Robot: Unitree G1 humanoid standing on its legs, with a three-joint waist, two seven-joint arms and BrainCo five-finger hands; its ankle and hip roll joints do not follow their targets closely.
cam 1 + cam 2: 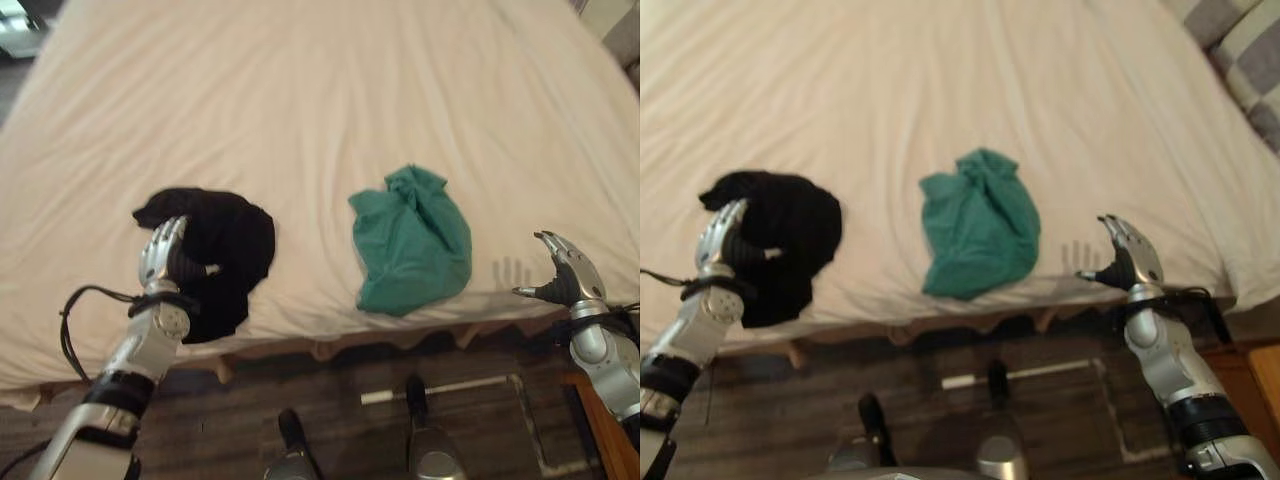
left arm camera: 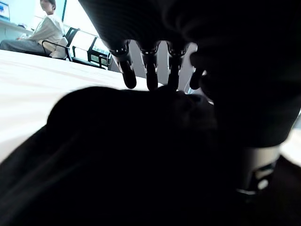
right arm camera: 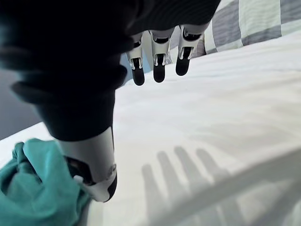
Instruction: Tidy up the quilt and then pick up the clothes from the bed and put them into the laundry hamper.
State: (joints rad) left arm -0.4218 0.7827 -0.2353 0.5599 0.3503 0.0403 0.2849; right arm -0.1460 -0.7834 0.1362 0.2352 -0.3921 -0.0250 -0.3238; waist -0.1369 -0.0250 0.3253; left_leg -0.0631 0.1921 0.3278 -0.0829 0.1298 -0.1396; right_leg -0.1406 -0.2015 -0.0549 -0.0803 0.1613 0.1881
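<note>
Fingers (image 2: 129, 77) of left hand (image 1: 165, 255) straight, tips touching black garment (image 1: 228, 240) near bed (image 1: 300, 90) edge. Right hand (image 1: 1130, 258) spread, clear of quilt. Green garment (image 1: 412, 240) between hands.

Bare quilt (image 1: 300, 110) between black garment (image 1: 235, 240) and green garment (image 1: 415, 240), seemingly clear beyond.

Left hand (image 1: 728, 240) rests on black garment (image 1: 790, 235); green garment (image 1: 978, 225) lies beside.
</note>
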